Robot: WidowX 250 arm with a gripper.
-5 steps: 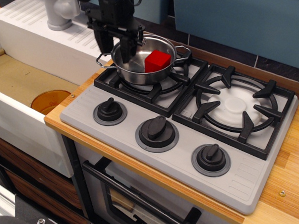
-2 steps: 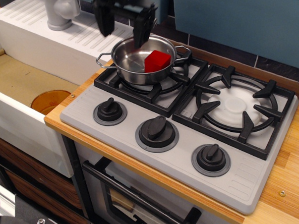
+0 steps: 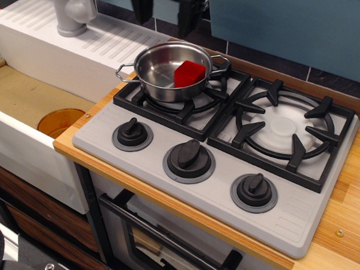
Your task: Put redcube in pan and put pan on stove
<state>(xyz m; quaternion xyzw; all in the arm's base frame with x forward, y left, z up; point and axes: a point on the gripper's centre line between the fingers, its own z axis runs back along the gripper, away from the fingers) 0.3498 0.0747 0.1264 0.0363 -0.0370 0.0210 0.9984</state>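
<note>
The pan [image 3: 161, 80], a small shiny steel pot with two wire handles, stands upright on the left burner grate of the grey stove [image 3: 226, 173]. The redcube [image 3: 190, 74] lies inside the pan, against its right wall. My gripper [image 3: 166, 7] hangs above and behind the pan at the top edge of the view. Its two black fingers [image 3: 188, 17] are spread apart and hold nothing. It is well clear of the pan's rim. Most of the gripper's body is out of view.
The right burner [image 3: 285, 127] holds nothing. Three black knobs [image 3: 190, 158] line the stove's front. A white sink [image 3: 26, 98] with an orange drain [image 3: 60, 121] and a grey faucet [image 3: 72, 11] lies to the left. A wooden counter [image 3: 343, 226] surrounds the stove.
My gripper stood around the pan's left rim one second ago. It has let go and risen up and to the right. The pan and the redcube have not moved.
</note>
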